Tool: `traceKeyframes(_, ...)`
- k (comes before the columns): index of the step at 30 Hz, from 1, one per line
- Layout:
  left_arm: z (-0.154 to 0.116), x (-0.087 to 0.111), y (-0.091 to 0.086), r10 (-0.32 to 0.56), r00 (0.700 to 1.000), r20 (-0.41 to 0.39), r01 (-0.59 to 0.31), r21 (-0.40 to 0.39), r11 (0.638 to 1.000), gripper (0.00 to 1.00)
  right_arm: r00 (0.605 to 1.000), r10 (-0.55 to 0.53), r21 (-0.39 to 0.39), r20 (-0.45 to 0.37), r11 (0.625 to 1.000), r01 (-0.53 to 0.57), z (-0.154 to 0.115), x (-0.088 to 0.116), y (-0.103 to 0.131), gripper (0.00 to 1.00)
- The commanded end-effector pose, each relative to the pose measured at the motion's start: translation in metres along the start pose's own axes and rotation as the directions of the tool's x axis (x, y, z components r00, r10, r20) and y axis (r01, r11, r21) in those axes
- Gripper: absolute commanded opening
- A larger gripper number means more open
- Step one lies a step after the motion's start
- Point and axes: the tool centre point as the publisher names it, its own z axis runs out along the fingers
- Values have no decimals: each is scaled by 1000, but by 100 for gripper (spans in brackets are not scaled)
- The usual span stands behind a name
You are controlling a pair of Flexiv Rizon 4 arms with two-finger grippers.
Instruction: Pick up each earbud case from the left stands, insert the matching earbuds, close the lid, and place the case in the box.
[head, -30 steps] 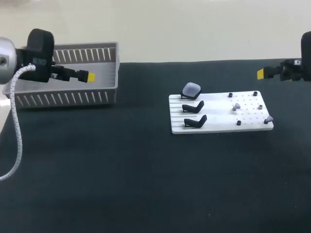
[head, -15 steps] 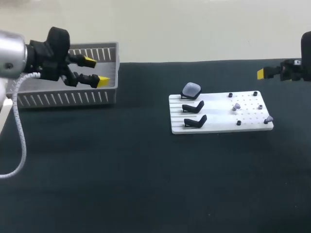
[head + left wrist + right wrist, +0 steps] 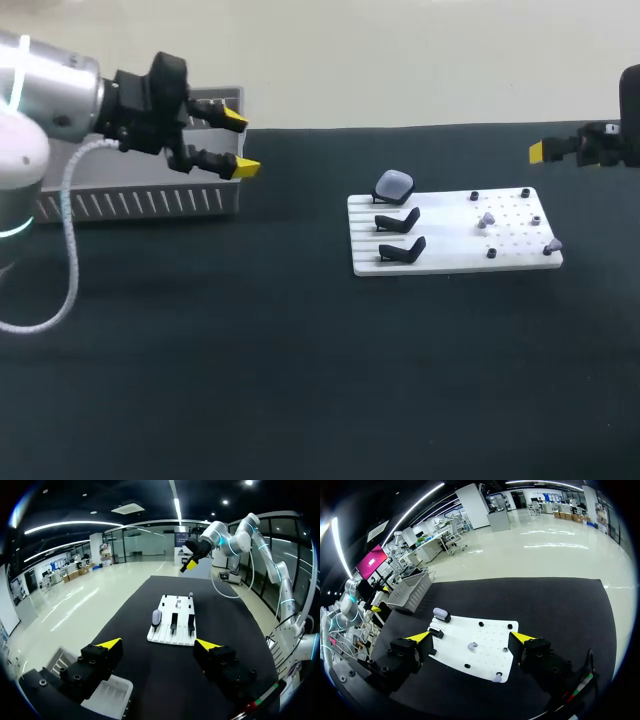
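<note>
A pale lavender earbud case (image 3: pixel 394 184) sits on the rearmost stand of a white board (image 3: pixel 450 248). The two black stands (image 3: pixel 398 219) in front of it are bare. Small lavender earbuds (image 3: pixel 487 218) rest on the board's pegged right half, one at its corner (image 3: pixel 553 243). My left gripper (image 3: pixel 238 143) hangs open and empty over the right end of the grey slatted box (image 3: pixel 130 203), with the board (image 3: pixel 165 637) and case (image 3: pixel 156 616) far ahead of it. My right gripper (image 3: pixel 471 637) is open and empty beyond the board's far right, looking down on the case (image 3: pixel 440 613) and earbuds (image 3: pixel 471 645).
The grey box stands at the table's back left, against the rear edge. Several short black pegs (image 3: pixel 474 196) stand on the board's right half. Dark tabletop stretches between box and board and across the whole front.
My left arm has swung right along the box to its right end, and its gripper has turned so both yellow tips show. The right arm has kept still.
</note>
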Motion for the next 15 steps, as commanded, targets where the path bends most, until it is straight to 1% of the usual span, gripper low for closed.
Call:
traceKeyframes(1, 33, -4, 12, 12, 1000, -22, -9, 129, 992, 100, 1000, -1, 1, 0, 1000, 1, 0, 0, 0, 100)
traceKeyframes(8, 65, 3, 11, 7, 1000, -28, -2, 155, 988, 100, 1000, -1, 1, 0, 1000, 1, 0, 0, 0, 100)
traceKeyframes(13, 81, 8, 12, 20, 1000, -21, -16, 160, 987, 100, 1000, -1, 1, 0, 1000, 1, 0, 0, 0, 100)
traceKeyframes(15, 86, 9, 12, 19, 1000, -12, -17, 175, 984, 100, 1000, -1, 1, 0, 1000, 1, 0, 0, 0, 100)
